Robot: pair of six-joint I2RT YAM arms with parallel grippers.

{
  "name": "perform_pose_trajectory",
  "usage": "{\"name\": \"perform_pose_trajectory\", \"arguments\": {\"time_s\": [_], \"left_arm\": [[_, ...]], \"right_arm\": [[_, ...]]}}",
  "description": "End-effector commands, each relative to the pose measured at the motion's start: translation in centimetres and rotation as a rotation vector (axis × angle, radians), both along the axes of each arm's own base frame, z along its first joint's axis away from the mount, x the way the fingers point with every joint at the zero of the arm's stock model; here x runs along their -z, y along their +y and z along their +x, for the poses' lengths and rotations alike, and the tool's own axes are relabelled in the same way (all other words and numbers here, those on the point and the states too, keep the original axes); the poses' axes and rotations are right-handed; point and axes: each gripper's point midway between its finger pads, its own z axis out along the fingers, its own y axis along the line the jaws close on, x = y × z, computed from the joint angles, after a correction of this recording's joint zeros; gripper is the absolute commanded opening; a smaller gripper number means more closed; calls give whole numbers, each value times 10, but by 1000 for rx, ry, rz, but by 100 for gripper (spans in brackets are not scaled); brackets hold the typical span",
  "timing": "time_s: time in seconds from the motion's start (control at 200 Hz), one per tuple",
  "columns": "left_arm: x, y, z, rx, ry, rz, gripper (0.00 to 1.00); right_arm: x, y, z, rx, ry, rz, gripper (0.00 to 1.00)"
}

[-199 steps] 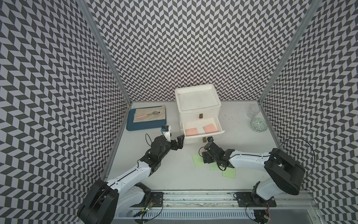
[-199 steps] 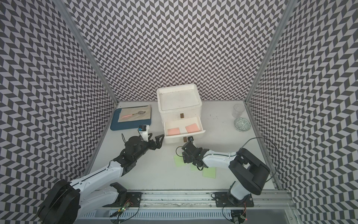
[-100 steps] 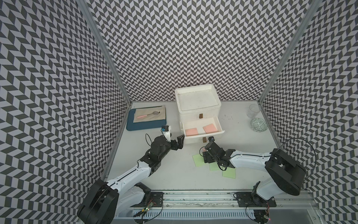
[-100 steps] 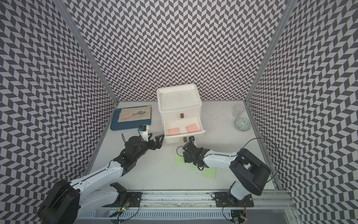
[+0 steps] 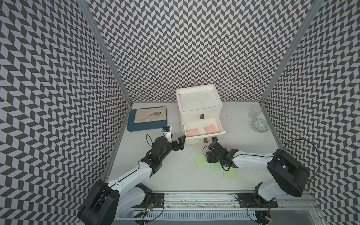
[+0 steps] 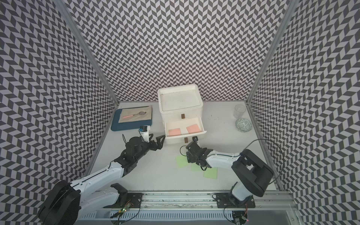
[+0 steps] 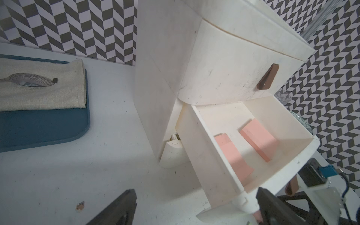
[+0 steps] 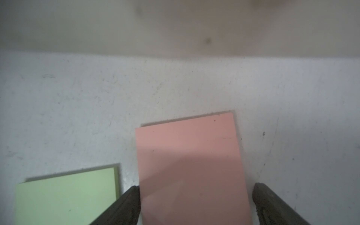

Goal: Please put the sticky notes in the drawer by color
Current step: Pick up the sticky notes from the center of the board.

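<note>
One pink sticky note is the whole story right now. It lies flat on the desk, squarely between the fingers of the right hand. That hand is spread wide, one finger along each side edge of the sheet. A sliver of bare desk shows beside one finger, so nothing is pinched. The note runs straight ahead out of the hand, toward the white drawer unit just beyond. The hand looks lined up. My guess is that it must come down and catch an edge of a sheet lying dead flat, which is the awkward bit.

A green note sits just beside one finger, close enough to get caught by mistake. In a top view three green notes fan out on the desk under and behind the right arm. Two more pink notes lie side by side, apart, in the open drawer below the top one. That drawer is just past the hand and higher up, and I'd expect this third pink one to go there. No blue ones are in sight.

The left hand hovers at the near corner of that open drawer, spread wide too and empty. It is on the far side from the note, so the right arm is plainly the nearer one.

Further off, a blue tray with a cloth lies toward one wall. A glass and a patterned bowl stand by the other.
</note>
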Motion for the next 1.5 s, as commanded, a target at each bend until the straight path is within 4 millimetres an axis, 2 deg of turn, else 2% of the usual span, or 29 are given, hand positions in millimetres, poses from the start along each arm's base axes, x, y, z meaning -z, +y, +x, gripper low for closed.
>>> {"name": "perform_pose_trajectory", "arguments": {"time_s": [0.0,0.07,0.22,0.376,0.511,0.656,0.826,0.941,1.052,1.232,1.497], "left_arm": [[-4,1,1,-2,-19,-9,100],[-4,2,1,-7,-19,-8,100],[-4,2,1,-5,-18,-8,100],[-5,2,1,-7,-22,-10,100],[-7,3,0,-9,-25,-10,100],[-12,5,-1,-15,-34,-14,100],[-30,5,-4,-19,-13,-70,100],[-58,-13,-17,81,16,-200,100],[-79,-38,-34,226,55,-336,99],[-92,-75,-61,443,165,-508,98],[-112,-98,-79,528,203,-580,89]], "right_arm": [[25,2,-16,-44,81,-44,92],[26,3,-17,-45,84,-50,89],[17,1,-16,-44,58,-31,72],[-2,3,-17,-54,15,28,70],[-29,8,-22,-82,-40,133,70],[-68,14,-33,-140,-104,273,70],[-108,18,-49,-209,-153,400,70],[-124,22,-62,-254,-158,486,70],[-147,25,-64,-270,-218,561,70],[-187,39,-59,-333,-310,625,70],[-223,48,-48,-350,-407,665,72]]}}
